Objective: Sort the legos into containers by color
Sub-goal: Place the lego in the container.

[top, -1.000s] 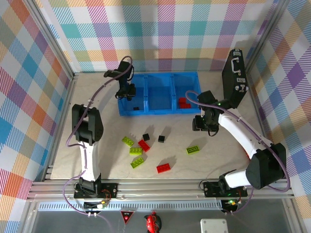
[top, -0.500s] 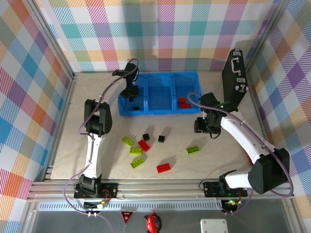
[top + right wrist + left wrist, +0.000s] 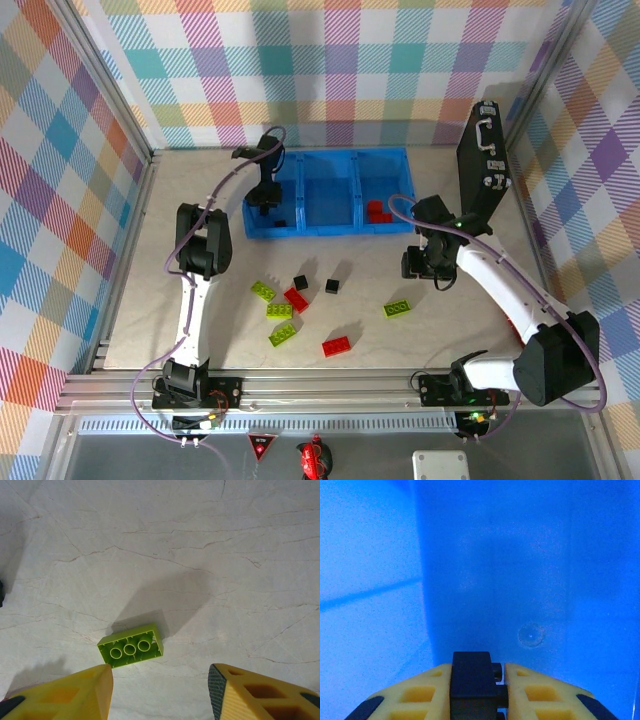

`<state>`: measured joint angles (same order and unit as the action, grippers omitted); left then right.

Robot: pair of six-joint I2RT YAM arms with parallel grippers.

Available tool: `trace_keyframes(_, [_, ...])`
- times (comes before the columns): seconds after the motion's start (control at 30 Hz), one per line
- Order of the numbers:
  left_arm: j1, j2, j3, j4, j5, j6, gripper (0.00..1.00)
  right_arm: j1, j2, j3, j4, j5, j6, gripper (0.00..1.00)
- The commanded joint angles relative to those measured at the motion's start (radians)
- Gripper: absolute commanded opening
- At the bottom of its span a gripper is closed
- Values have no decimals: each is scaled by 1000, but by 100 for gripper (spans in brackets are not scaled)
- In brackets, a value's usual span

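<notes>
My left gripper (image 3: 265,203) hangs over the left compartment of the blue tray (image 3: 330,232), shut on a small black lego (image 3: 471,676) whose studs face the right finger. The tray's blue floor lies close below it in the left wrist view. Another black lego (image 3: 281,221) lies in that compartment, and red legos (image 3: 378,210) lie in the right one. My right gripper (image 3: 424,266) stands open above the table with nothing between its fingers. A lime-green lego (image 3: 131,651) lies upside down just ahead of its left finger.
Loose on the table are green legos (image 3: 263,291) (image 3: 280,310) (image 3: 282,336) (image 3: 397,309), red ones (image 3: 296,299) (image 3: 337,346) and two black cubes (image 3: 300,282) (image 3: 332,286). A black briefcase (image 3: 482,160) stands at the back right by the wall.
The left arm has lowered its gripper and the black lego over the left compartment. The right gripper has drifted slightly nearer and to the right.
</notes>
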<state>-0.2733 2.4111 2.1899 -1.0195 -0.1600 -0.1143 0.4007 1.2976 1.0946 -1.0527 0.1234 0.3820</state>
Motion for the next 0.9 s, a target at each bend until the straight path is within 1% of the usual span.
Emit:
trace_keyframes(0.0, [9,32,19,-25,-7,11,27,10,-33,-10,-26,8,14,54])
trace_keyframes(0.17, [9,36,22,-27,-9,10,32,9,-43,-9,-30,11,18,55])
trace_keyframes(0.4, [9,2,23,-31,1,10,37,8,-50,4,-38,13,16,55])
trace_keyframes(0.63, [8,-46,28,-44,23,8,37,9,-57,19,-40,7,18,54])
trace_keyframes(0.77, [8,-82,18,-60,63,-6,37,9,-54,26,-36,-1,17,55])
trace_keyframes(0.87, [8,-125,-19,-49,101,-17,37,8,-52,26,-30,-3,16,55])
